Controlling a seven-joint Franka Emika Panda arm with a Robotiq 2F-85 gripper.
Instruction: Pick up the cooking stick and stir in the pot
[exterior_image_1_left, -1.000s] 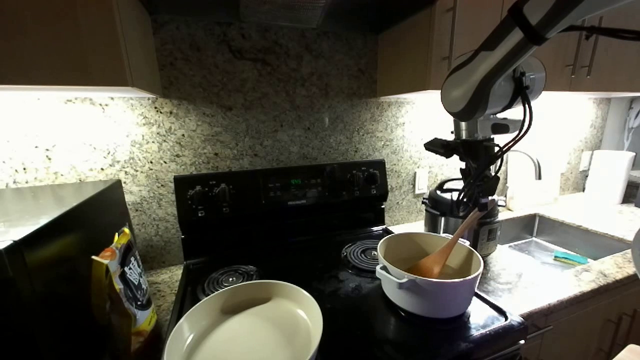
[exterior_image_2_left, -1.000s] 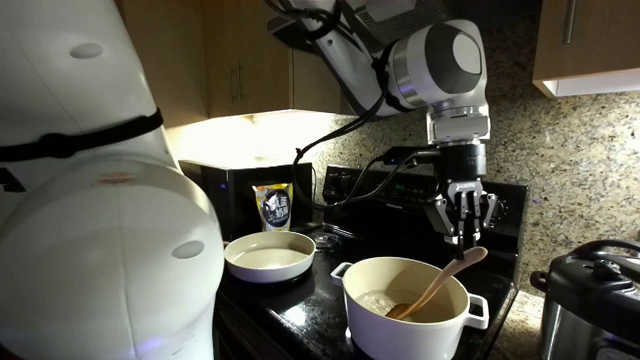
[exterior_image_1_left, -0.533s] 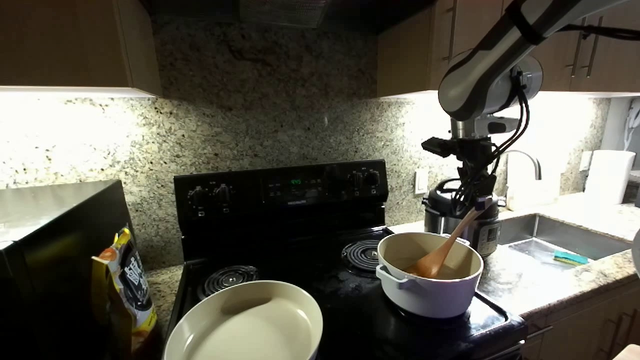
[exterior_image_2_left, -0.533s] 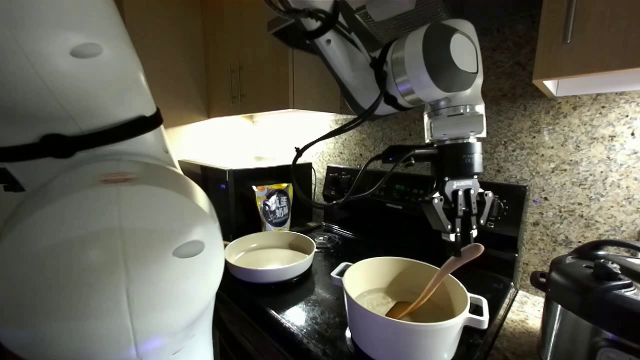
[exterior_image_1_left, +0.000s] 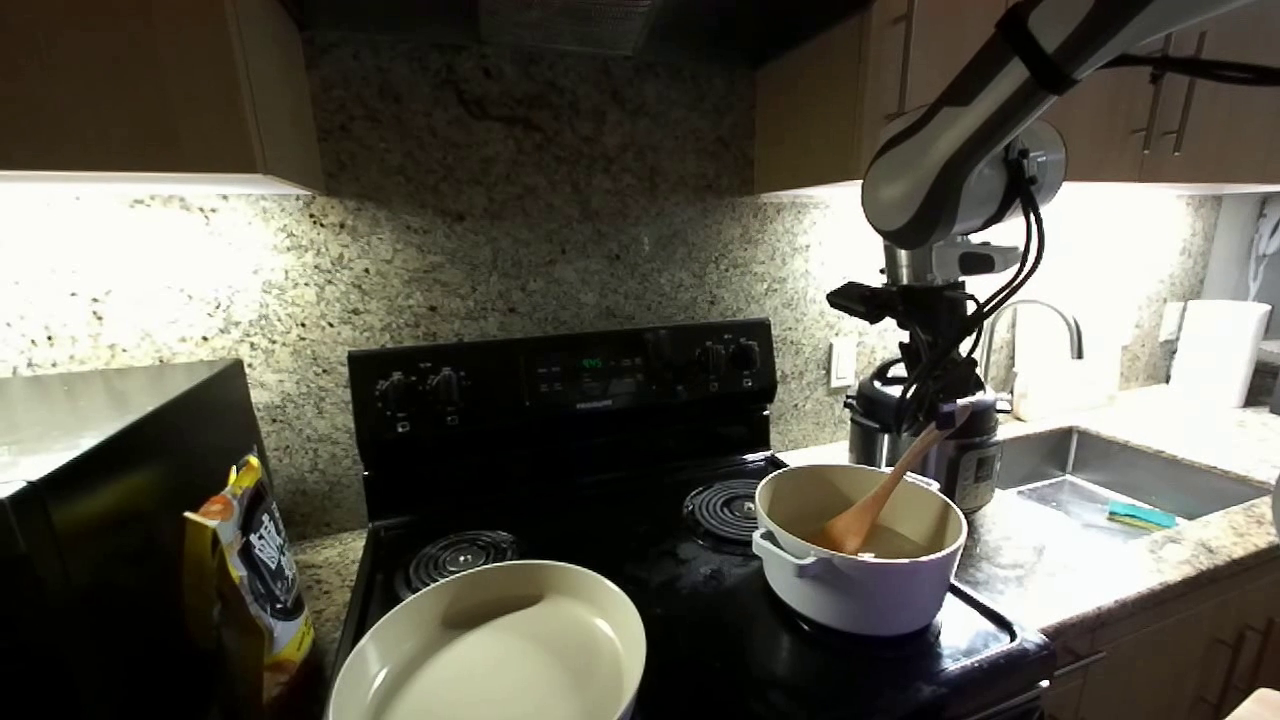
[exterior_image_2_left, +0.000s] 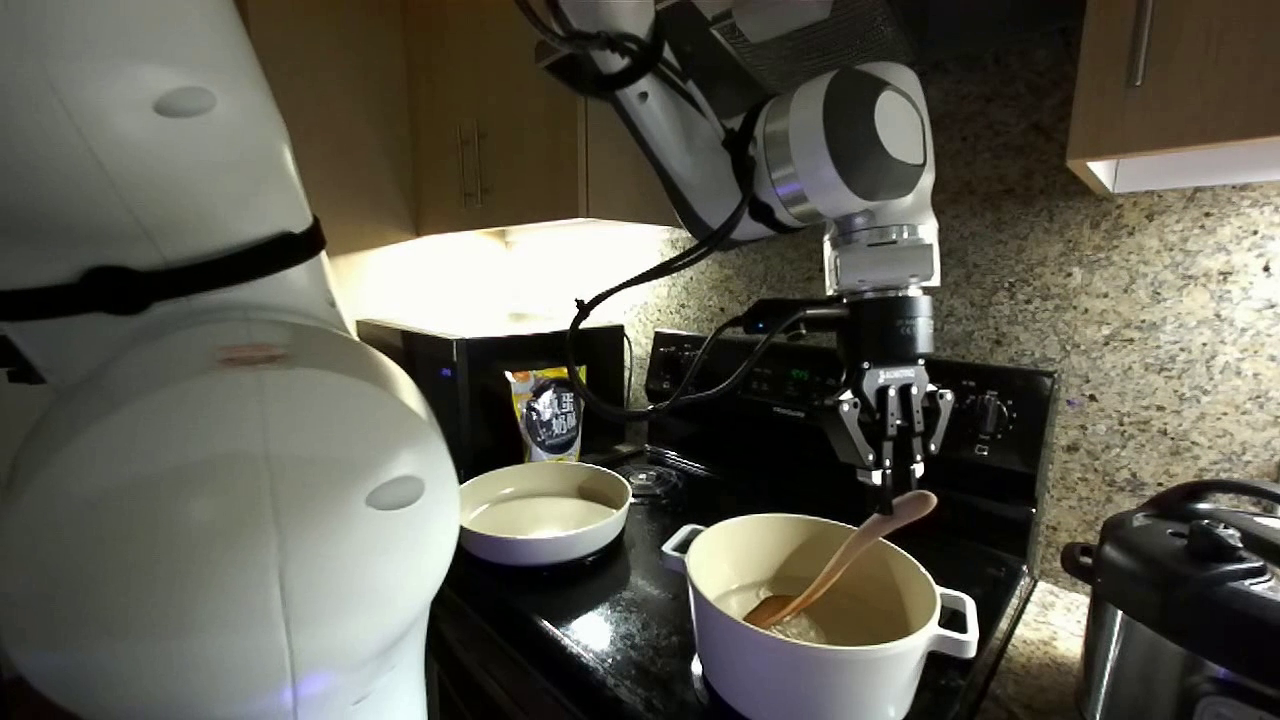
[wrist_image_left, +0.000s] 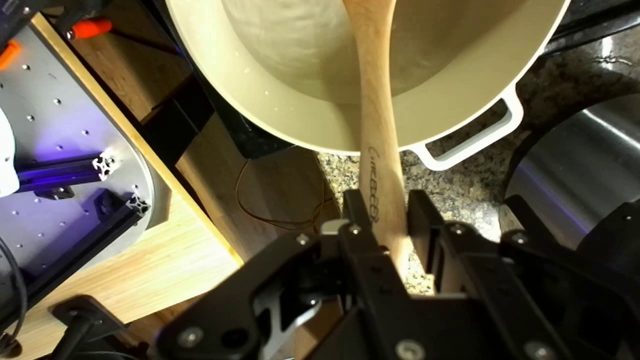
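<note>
Stove (exterior_image_1_left: 690, 600), lower middle of exterior view; maker's name too small to read; pot (exterior_image_1_left: 870, 597), lower right there, wide mouth giving stirring room; bag (exterior_image_2_left: 548, 412), just left of centre in exterior view, Chinese characters not fully legible; claw (wrist_image_left: 387, 200), bottom of wrist view, seemingly marked ROBOTIQ, pinching stick (wrist_image_left: 376, 90) near handle's top, presumably so claw clears rim; stick slants, broad end inside pot, stirring likely in hand; handle lettering dark, reading doubtful

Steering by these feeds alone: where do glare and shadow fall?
In an exterior view, backsplash burnt white toward both sides; in an exterior view, white glare spot on the stovetop; in the wrist view, shadow inside the pot, right of the cooking stick.
</note>
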